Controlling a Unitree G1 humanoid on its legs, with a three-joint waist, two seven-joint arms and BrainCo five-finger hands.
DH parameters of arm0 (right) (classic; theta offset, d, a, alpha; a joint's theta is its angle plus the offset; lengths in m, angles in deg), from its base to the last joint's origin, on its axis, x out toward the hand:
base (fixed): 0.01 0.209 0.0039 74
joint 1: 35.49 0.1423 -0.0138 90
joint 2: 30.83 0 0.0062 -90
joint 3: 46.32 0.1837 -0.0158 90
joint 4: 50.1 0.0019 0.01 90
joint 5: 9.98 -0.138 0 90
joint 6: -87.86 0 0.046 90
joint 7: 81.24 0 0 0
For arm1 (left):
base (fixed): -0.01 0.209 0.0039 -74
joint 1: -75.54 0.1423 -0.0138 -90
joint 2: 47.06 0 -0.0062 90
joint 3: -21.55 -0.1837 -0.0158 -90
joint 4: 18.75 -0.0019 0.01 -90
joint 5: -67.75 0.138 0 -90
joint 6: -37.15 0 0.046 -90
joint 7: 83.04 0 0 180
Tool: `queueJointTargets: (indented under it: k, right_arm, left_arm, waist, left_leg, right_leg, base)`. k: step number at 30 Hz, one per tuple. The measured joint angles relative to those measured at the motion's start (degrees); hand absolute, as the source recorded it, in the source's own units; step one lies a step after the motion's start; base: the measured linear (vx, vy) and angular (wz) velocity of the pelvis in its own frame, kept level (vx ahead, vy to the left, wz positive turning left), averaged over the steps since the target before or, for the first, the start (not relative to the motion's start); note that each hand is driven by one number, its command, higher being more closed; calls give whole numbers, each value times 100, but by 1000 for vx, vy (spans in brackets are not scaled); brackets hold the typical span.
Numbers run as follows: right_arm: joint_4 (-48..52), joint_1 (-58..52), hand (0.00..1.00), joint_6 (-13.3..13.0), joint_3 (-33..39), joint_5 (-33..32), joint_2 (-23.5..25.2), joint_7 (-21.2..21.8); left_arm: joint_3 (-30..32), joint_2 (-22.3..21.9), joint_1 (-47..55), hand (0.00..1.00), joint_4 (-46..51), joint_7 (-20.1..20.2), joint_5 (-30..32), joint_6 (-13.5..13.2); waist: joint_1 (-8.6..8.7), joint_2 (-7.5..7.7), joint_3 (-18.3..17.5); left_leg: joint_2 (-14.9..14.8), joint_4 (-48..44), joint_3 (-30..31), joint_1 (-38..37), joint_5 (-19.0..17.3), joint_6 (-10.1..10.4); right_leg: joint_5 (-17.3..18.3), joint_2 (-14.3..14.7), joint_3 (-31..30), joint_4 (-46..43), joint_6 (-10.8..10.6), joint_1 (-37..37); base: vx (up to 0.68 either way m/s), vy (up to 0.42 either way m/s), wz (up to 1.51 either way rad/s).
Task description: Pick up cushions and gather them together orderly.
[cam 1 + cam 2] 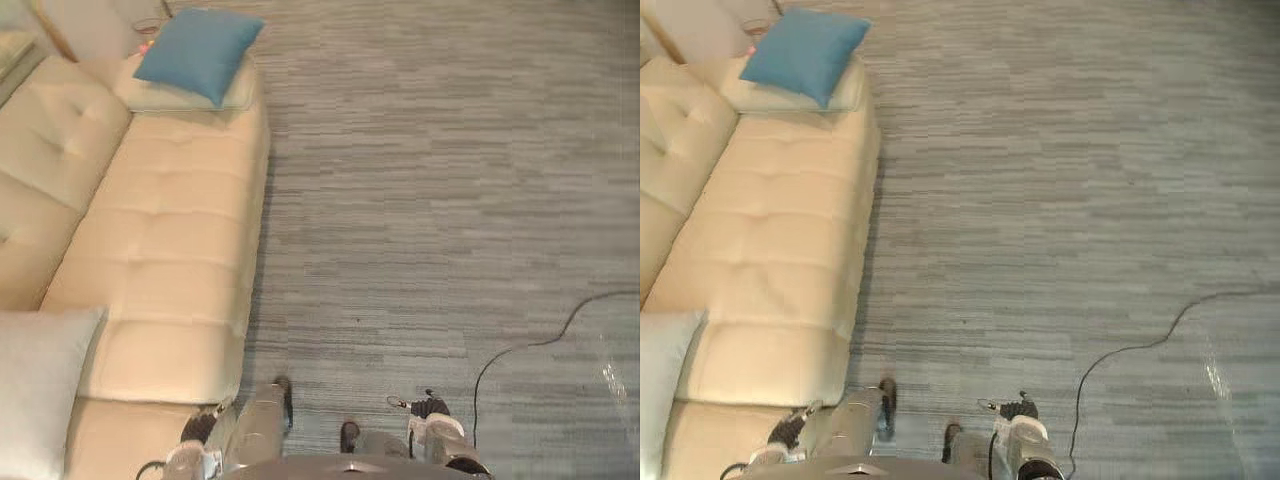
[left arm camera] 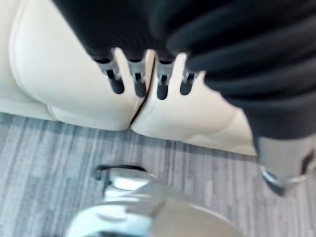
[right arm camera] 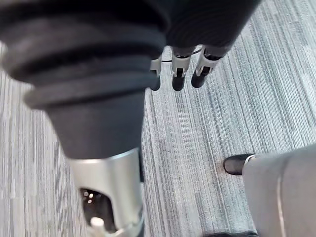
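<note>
Right now both hands are hanging low and gripping nothing. The left hand (image 2: 139,81) is hanging just beside the near front edge of the sofa (image 1: 170,250). Its fingers are pointing down at a slant in a loose row in front of the cream upholstery, with nothing between them. The right hand (image 3: 178,75) is hanging over the carpet (image 1: 430,200), well apart from the sofa, and its fingers are likewise running straight and relaxed, closing on nothing.

The cushions are all lying on the sofa. A blue cushion (image 1: 198,52) is sitting at the far end of the seat, turned cornerwise and resting on top of the sofa's cream armrest (image 1: 236,94), which is beneath it and showing along its front and right edges. A pale cushion (image 1: 40,390) is lying at the near end, toward the back of the seat, well apart from the blue one and partly running out of view.
</note>
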State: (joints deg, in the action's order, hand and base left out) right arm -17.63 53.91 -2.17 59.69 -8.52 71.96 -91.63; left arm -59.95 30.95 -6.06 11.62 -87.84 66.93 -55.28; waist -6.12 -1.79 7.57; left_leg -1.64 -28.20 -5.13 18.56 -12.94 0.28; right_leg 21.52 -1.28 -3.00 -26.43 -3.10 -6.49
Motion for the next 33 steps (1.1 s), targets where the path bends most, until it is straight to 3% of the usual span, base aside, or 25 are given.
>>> queueJointTargets:
  k: [1,2,3,4,5,6,7,10,12,13,14,15,16,19,21,22,23,24,25,26,29,30,31,32,33]
  right_arm:
    - [-10,-113,0,2,-4,-1,83,9]
    - [35,-124,0,-22,55,-9,166,24]
    - [36,-85,0,-30,94,-7,187,32]
    - [39,-84,0,-31,110,-7,205,36]
    - [61,-65,0,-67,159,-6,225,36]
    - [103,-72,0,-109,234,-4,223,39]
    - [129,-78,0,-114,231,-4,220,39]
    - [317,-40,0,-151,232,-8,230,41]
    - [465,68,0,-150,230,-10,160,37]
    - [490,103,0,-158,232,-29,141,31]
    - [479,128,0,-141,220,-61,163,26]
    - [459,126,0,-138,226,-106,189,30]
    - [415,208,0,-130,256,-123,148,25]
    - [251,350,0,-125,488,-139,46,27]
    - [268,264,0,-124,501,-130,31,28]
    - [279,241,0,-125,480,-129,44,28]
    - [314,152,0,-125,424,-134,51,31]
    - [322,117,0,-124,413,-136,48,31]
    - [295,94,0,-113,412,-149,53,26]
    - [269,74,0,-96,414,-184,64,14]
    - [267,13,0,-93,297,-222,82,-2]
    - [254,45,0,-92,330,-224,102,1]
    - [256,32,0,-91,343,-224,101,-5]
    - [258,26,0,-87,352,-224,101,-7]
    - [256,-15,0,-77,399,-222,124,-14]
  left_arm:
    - [-4,87,33,0,-32,-3,0,3]
    - [-7,172,20,0,-66,-20,34,5]
    - [-21,204,-26,0,-58,-26,104,6]
    - [-40,211,-56,0,-51,-27,106,7]
    - [-138,231,-94,0,-32,-30,106,11]
    - [-191,215,-152,0,53,-34,110,15]
    - [-194,209,-161,0,78,-36,110,12]
    - [-187,166,-331,0,112,-66,105,9]
    - [-195,70,-396,0,112,-89,104,10]
    - [-223,17,-484,0,111,-96,105,7]
    - [-249,5,-506,0,109,-95,106,3]
    - [-250,30,-537,0,101,-92,107,2]
    - [-257,-117,-682,0,-14,-82,111,6]
    - [-231,-327,-750,0,-66,-59,126,-23]
    - [-126,-341,-733,0,-62,-67,126,-28]
    - [-7,-363,-736,0,-50,-68,125,-19]
    - [103,-437,-703,0,8,-67,124,-6]
    - [135,-474,-671,0,75,-57,115,-7]
    - [162,-491,-671,0,202,-52,111,-3]
    - [163,-470,-677,0,308,-55,104,-5]
    - [141,-468,-669,0,501,-56,103,-17]
    - [138,-466,-680,0,521,-57,100,-66]
    - [124,-468,-708,0,533,-56,99,-81]
    - [122,-474,-716,0,542,-53,100,-87]
    - [110,-489,-713,0,552,-51,92,-112]
  waist:
    - [56,116,-85]
    - [160,310,-179]
    - [229,344,-166]
    - [259,338,-139]
    - [308,252,-82]
    - [332,234,-55]
    - [332,223,-51]
    - [407,170,37]
    - [478,14,117]
    - [516,-37,165]
    - [560,76,197]
    - [587,209,239]
    - [598,48,319]
    - [627,-62,359]
    - [660,-164,334]
    - [687,-218,350]
    - [636,-247,363]
    - [593,-268,380]
    - [521,-371,404]
    - [462,-276,472]
    - [402,-252,473]
    - [370,-235,467]
    - [325,-224,467]
    - [307,-222,470]
    - [283,-218,468]
  left_leg:
    - [152,26,-55,-46,-99,-57]
    - [290,33,-155,-166,-248,-152]
    - [329,22,-208,-342,-318,-242]
    - [332,28,-210,-477,-382,-295]
    - [339,77,-178,-798,-526,-357]
    - [327,195,-102,-1181,-675,-387]
    - [309,279,-80,-1352,-715,-385]
    - [152,871,42,-2116,-796,-336]
    - [-95,1287,38,-2555,-785,-316]
    - [-225,1523,75,-2790,-742,-250]
    - [-215,1671,165,-2990,-719,-207]
    - [-170,1743,258,-3113,-724,-182]
    - [-334,1773,429,-3298,-696,-85]
    - [-369,1609,888,-3478,62,130]
    - [-501,696,1107,-3277,395,351]
    - [-546,-332,1225,-2850,841,558]
    - [-606,-1467,1208,-2333,1642,801]
    - [-713,-2104,1116,-2055,1564,818]
    - [-995,-3276,713,-1437,1061,592]
    - [-1114,-3740,316,-1012,626,363]
    - [-1099,-3265,-279,-225,3,203]
    - [-1023,-2373,-599,46,-150,205]
    - [-837,-1156,-793,166,-91,173]
    - [-742,-571,-822,209,33,152]
    - [-596,564,-853,235,775,149]
  right_leg:
    - [74,-159,-21,-382,-176,-88]
    - [29,-339,-26,-1405,-507,-490]
    - [-342,-400,6,-2197,-666,-786]
    - [-563,-455,78,-2533,-632,-905]
    - [-705,-591,389,-3156,-436,-1033]
    - [-588,-739,796,-3457,-208,-1080]
    - [-531,-784,982,-3483,-137,-1111]
    - [-241,-871,1692,-2880,49,-1653]
    - [-363,-732,1943,-1880,84,-1989]
    - [-779,-589,1927,-827,26,-2144]
    - [-1466,-514,1833,430,-12,-2096]
    - [-2128,-511,1723,966,30,-2013]
    - [-2773,-381,1710,958,323,-1859]
    - [-1816,-490,1696,-244,517,-1929]
    - [-1365,-447,1920,-337,512,-1533]
    - [-1144,-413,2092,-223,494,-1162]
    - [-986,-342,2121,-15,489,-791]
    - [-927,-288,2156,82,505,-616]
    - [-783,-209,2242,260,565,-174]
    - [-735,-225,2277,415,481,212]
    - [-720,-308,2400,1047,241,993]
    - [-730,-402,2431,1206,139,1208]
    - [-665,-543,2459,1310,-17,1390]
    - [-615,-606,2470,1369,-111,1496]
    - [-493,-683,2495,1474,-294,1746]
  base:
    - [439,195,-23]
    - [536,208,-9]
    - [542,201,-11]
    - [449,143,-7]
    - [467,81,4]
    - [462,51,8]
    - [471,-6,16]
    - [490,-84,20]
    - [491,-107,10]
    - [577,-154,30]
    - [604,-188,38]
    - [649,-245,33]
    - [634,-260,22]
    - [659,-258,19]
    - [561,-191,43]
    - [392,-125,48]
    - [464,-114,43]
    - [539,-87,25]
    - [510,-40,21]
    - [405,-11,21]
    - [381,46,21]
    - [429,137,11]
    - [453,173,7]
    - [492,239,5]
    - [527,260,8]
